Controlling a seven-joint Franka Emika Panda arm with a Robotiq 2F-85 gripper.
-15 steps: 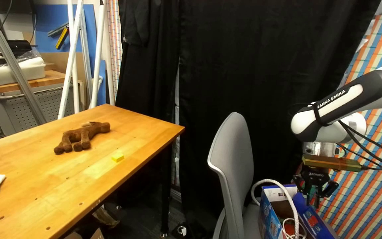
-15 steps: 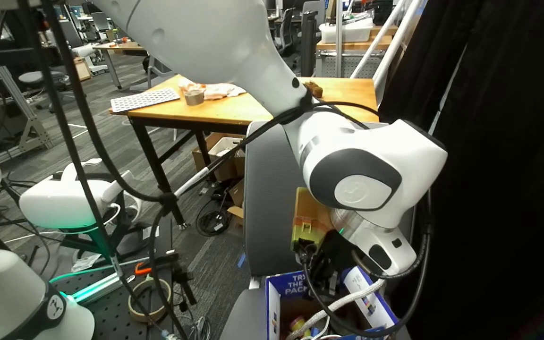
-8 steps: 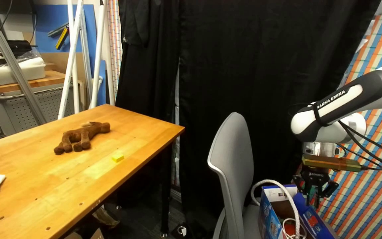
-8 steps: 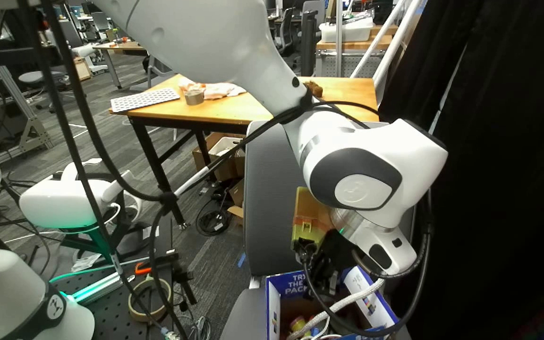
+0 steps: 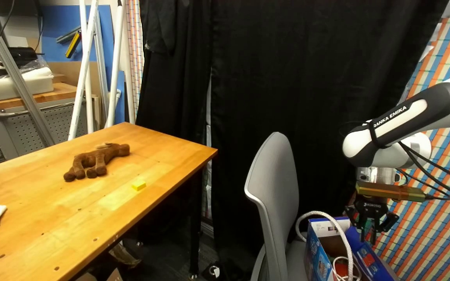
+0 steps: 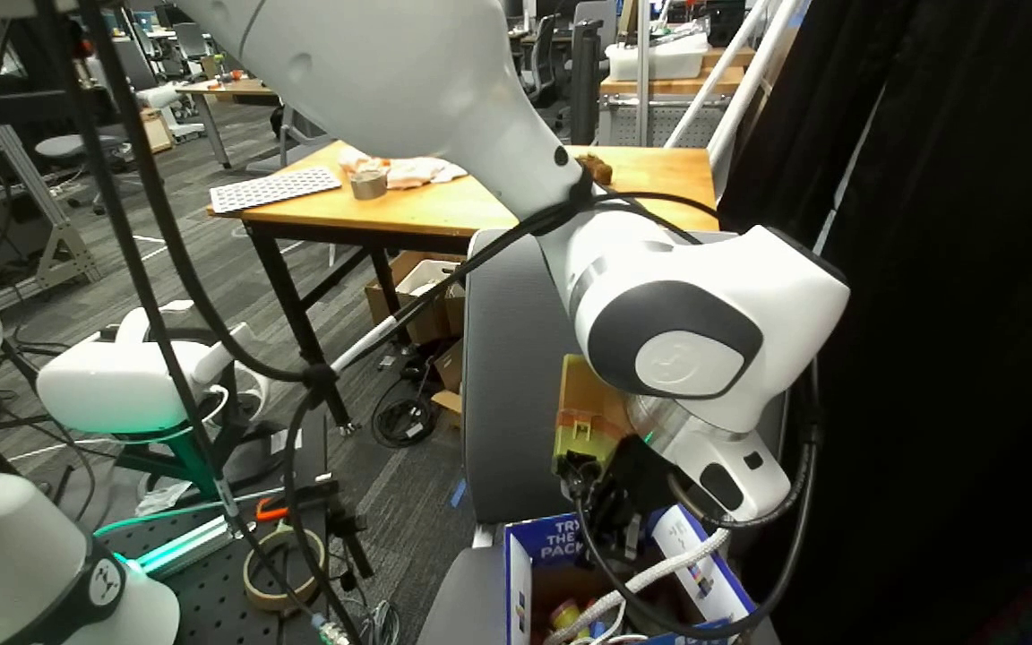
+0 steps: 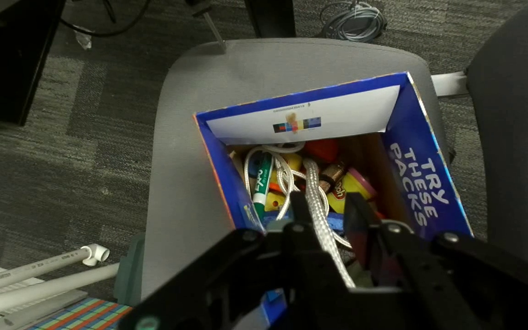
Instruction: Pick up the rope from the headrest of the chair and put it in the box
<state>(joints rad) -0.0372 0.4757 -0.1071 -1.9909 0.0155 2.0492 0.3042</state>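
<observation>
The white rope (image 7: 316, 206) lies partly in the blue box (image 7: 429, 192), with thin coils inside. Its thick part (image 5: 340, 230) arches up and out over the box wall in both exterior views (image 6: 659, 569). The box (image 5: 315, 253) sits on the seat of the light grey chair (image 5: 274, 187). No rope shows on the headrest (image 5: 277, 141). My gripper (image 7: 328, 204) is partly open above the box, fingers apart. In the wrist view the rope passes behind the gap between the fingers; in an exterior view the gripper (image 5: 368, 236) hangs apart from the arch.
The box also holds a green marker (image 7: 262, 183) and a yellow tub (image 7: 350, 190). The chair back (image 6: 516, 385) rises beside the box. A wooden table (image 5: 158, 164) with a brown plush toy (image 5: 96, 160) stands beyond. A black curtain (image 5: 307, 86) hangs behind.
</observation>
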